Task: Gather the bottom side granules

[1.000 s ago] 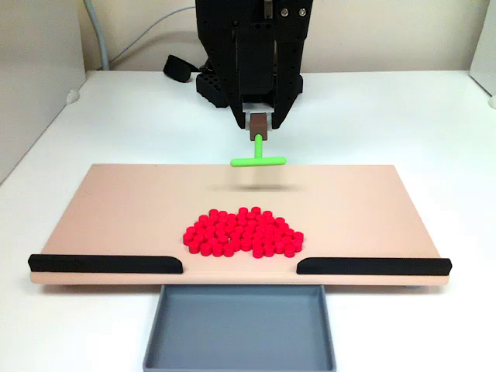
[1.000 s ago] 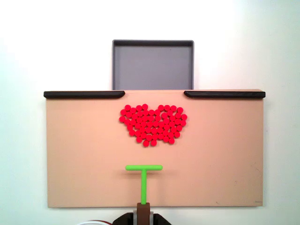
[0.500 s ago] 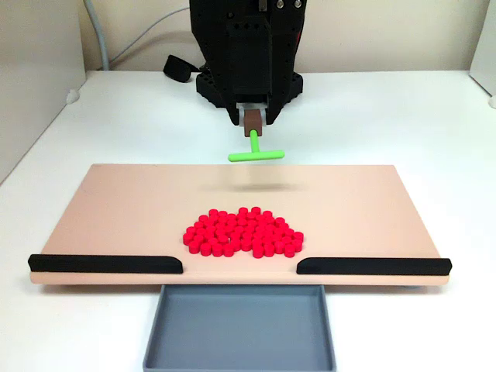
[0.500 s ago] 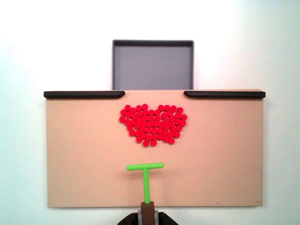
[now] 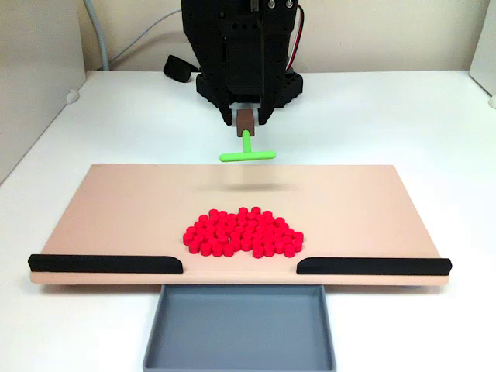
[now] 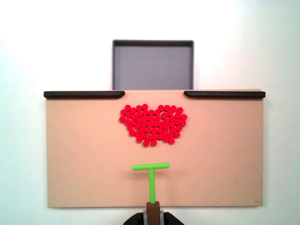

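The granules (image 5: 242, 232) (image 6: 152, 124) lie in one tight red cluster on the tan board (image 5: 116, 209) (image 6: 75, 159), close to the gap between its two black rails. My gripper (image 5: 246, 116) (image 6: 152, 213) is shut on the brown handle of the green T-shaped pusher (image 5: 247, 153) (image 6: 151, 176). The pusher hangs above the board's edge nearest the arm, its crossbar facing the cluster with bare board between them. A faint shadow of it falls on the board.
Black rails (image 5: 105, 263) (image 5: 372, 266) line the board edge away from the arm, with a gap between them. A grey tray (image 5: 240, 325) (image 6: 152, 65) sits just past that gap. The black arm base (image 5: 248, 85) and cables stand behind the board.
The pusher has risen slightly and shifted sideways: left in the front view, right in the top-down view. The granules have not moved.
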Available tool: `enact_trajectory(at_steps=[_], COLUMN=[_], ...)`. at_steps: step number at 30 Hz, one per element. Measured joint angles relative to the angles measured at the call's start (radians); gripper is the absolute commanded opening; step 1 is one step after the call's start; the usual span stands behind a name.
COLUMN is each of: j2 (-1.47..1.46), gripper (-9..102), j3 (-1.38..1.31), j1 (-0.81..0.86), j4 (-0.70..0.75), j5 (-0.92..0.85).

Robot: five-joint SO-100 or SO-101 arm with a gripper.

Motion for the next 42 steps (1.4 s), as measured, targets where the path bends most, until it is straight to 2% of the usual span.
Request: enact_trajectory(at_steps=[19,38,42], j2=[-0.087,-0.103,-0.087], gripper=[0,0,0], j3=[0.000,0.051,0.089], j1=[0.000,-0.028,-0.034], j4=[-0.106,-0.112,-0.163], j5=[0.103,0.110,0.132])
